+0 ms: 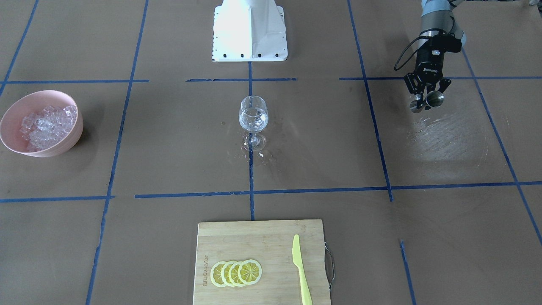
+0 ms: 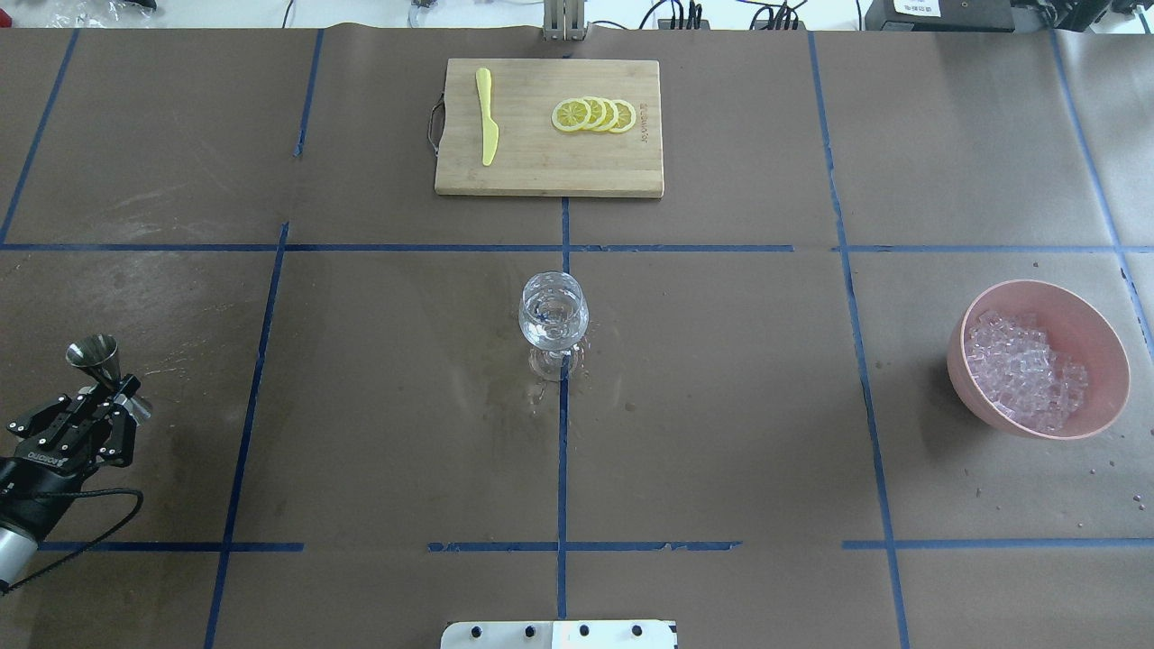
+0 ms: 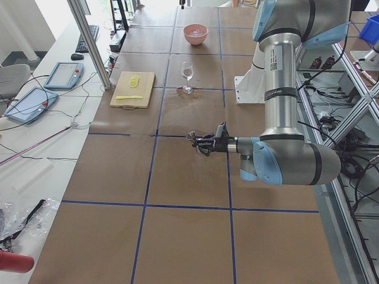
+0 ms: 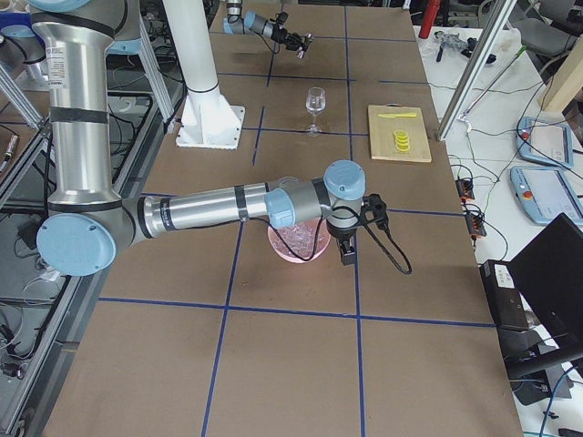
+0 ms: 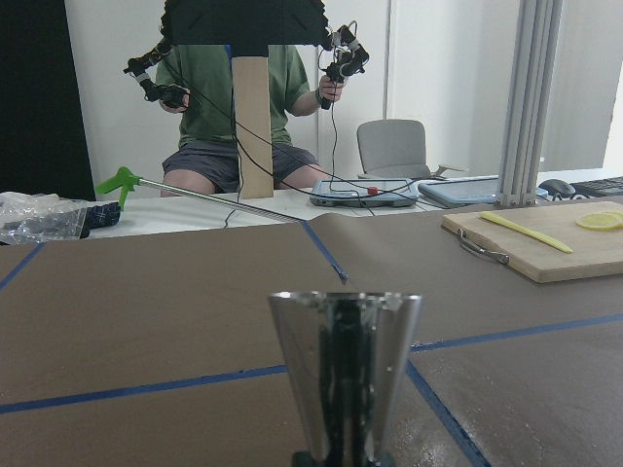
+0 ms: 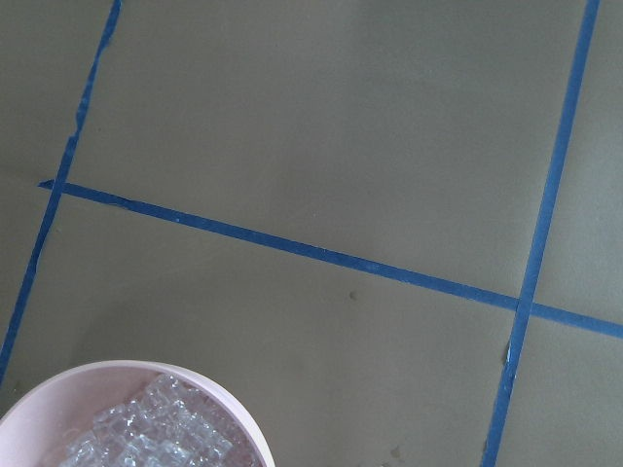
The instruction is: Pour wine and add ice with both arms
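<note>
A stemmed wine glass point(image 2: 553, 315) stands at the table's centre with a little clear wine point(image 1: 253, 120) in its bowl. My left gripper point(image 2: 120, 389) sits at the table's left side, shut on the waist of a steel jigger point(image 2: 97, 354), whose cone shows low in the left wrist view point(image 5: 346, 389). The ice point(image 2: 1023, 371) is heaped in a pink bowl point(image 2: 1111, 361) far right. Only the exterior right view shows my right gripper point(image 4: 346, 251), hanging at the bowl's point(image 4: 273, 248) edge; I cannot tell its state. The right wrist view catches the bowl rim point(image 6: 209, 384) and the ice point(image 6: 146, 438).
A wooden cutting board point(image 2: 532, 176) at the far edge carries lemon slices point(image 2: 595, 114) and a yellow knife point(image 2: 487, 126). Wet marks point(image 2: 541, 388) surround the glass foot. The white robot base point(image 1: 250, 29) stands at the near edge. A seated person point(image 5: 243, 107) shows beyond the table.
</note>
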Controlling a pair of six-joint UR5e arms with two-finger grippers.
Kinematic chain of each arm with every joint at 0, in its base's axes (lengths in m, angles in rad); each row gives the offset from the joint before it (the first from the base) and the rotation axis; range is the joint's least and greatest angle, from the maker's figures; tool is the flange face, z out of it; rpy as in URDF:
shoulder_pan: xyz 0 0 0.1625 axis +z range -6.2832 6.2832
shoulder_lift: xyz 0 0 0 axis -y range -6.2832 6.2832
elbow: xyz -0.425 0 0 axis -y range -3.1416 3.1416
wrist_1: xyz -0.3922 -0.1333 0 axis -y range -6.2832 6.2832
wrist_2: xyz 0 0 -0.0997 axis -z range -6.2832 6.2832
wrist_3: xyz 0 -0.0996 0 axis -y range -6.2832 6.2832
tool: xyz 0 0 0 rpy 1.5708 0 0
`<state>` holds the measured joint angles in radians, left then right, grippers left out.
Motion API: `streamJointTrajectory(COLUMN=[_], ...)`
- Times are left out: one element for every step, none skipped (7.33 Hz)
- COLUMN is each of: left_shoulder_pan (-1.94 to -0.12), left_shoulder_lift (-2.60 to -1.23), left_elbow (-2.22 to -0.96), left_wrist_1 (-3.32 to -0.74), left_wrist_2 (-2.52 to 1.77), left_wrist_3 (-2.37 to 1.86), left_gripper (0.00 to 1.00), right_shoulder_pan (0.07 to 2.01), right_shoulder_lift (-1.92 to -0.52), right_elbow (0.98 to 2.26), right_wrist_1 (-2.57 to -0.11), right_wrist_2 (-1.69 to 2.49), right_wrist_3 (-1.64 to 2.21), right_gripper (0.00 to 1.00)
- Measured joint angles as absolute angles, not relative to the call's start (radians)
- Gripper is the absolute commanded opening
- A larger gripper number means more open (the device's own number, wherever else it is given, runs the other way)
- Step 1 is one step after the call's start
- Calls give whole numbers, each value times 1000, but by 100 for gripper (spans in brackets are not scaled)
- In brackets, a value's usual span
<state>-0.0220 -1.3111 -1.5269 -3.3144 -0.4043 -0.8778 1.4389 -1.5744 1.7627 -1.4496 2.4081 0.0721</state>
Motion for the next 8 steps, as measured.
streamJointTrajectory(left_shoulder_pan=[-21, -20, -20, -20, -20, -20, -20, -20], left_shoulder_lift=[-1312, -1313, -1313, -1313, -1314, -1315, -1316, -1316], left_elbow=[-1526, -1526, -1526, -1526, -1526, -1526, -1526, -1526], left_wrist_1=[-3315, -3315, -3315, -3316, -3316, -3316, -3316, -3316], left_wrist_2=[-403, -402, -401, -400, -398, -395, -394, -393], left_wrist_3=[-878, -879, -879, -879, -879, -879, -879, -879], left_gripper=[0, 0, 3, 6, 7, 10, 12, 15], right_shoulder_pan=[1439, 1439, 1439, 1439, 1439, 1439, 1439, 1439], right_shoulder_lift=[-1574, -1574, -1574, -1574, -1574, -1574, -1575, -1575], right_elbow=[1765, 1768, 1770, 1771, 1771, 1773, 1774, 1775], right_wrist_1=[-1450, -1450, -1450, -1450, -1450, -1450, -1450, -1450], right_wrist_2=[2408, 2408, 2408, 2407, 2407, 2407, 2407, 2407], right_wrist_3=[72, 72, 74, 76, 78, 78, 79, 80], right_gripper=[100, 100, 100, 100, 100, 100, 100, 100])
